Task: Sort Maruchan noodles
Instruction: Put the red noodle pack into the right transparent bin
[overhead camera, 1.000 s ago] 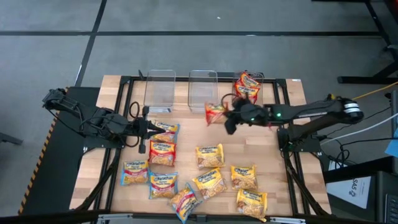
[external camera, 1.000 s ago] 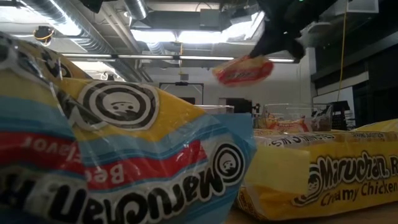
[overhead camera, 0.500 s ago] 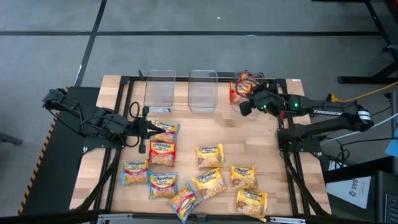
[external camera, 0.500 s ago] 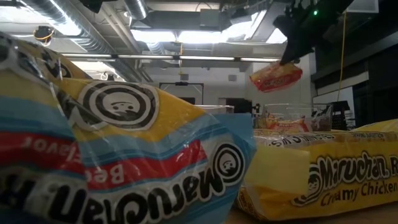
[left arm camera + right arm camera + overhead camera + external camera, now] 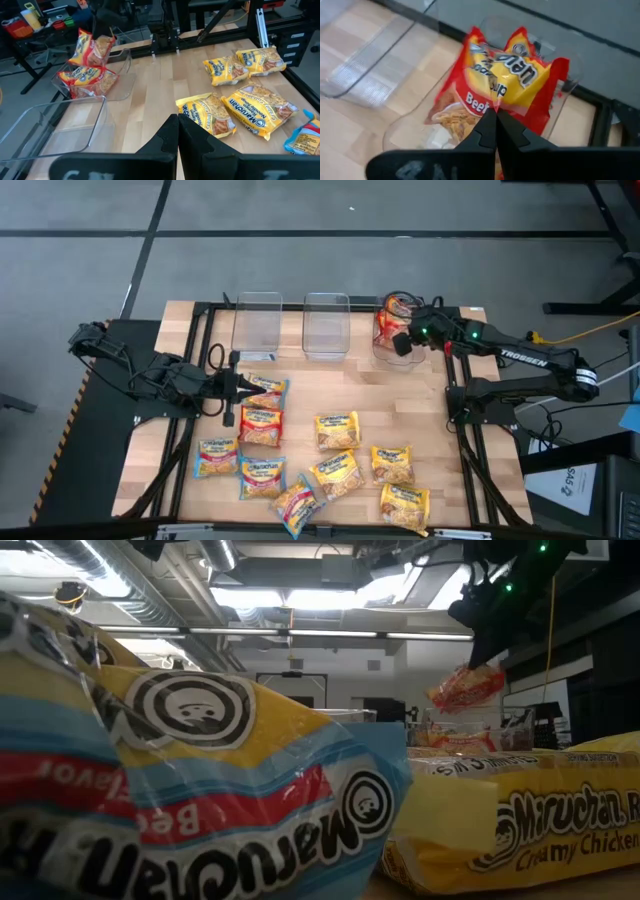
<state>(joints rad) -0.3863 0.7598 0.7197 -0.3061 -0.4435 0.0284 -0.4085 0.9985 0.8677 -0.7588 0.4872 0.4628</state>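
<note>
Right end effector (image 5: 494, 116) clenched on a crinkled red-trimmed noodle packet (image 5: 507, 80), held above the rightmost clear bin (image 5: 385, 352). Right wrist view shows "Beef" lettering. Left end effector (image 5: 243, 387) closed, empty, over the wooden tabletop (image 5: 420, 430).

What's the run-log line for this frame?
right gripper: shut on red packet, above right bin | left gripper: shut, empty, table left | other bins: empty
</note>
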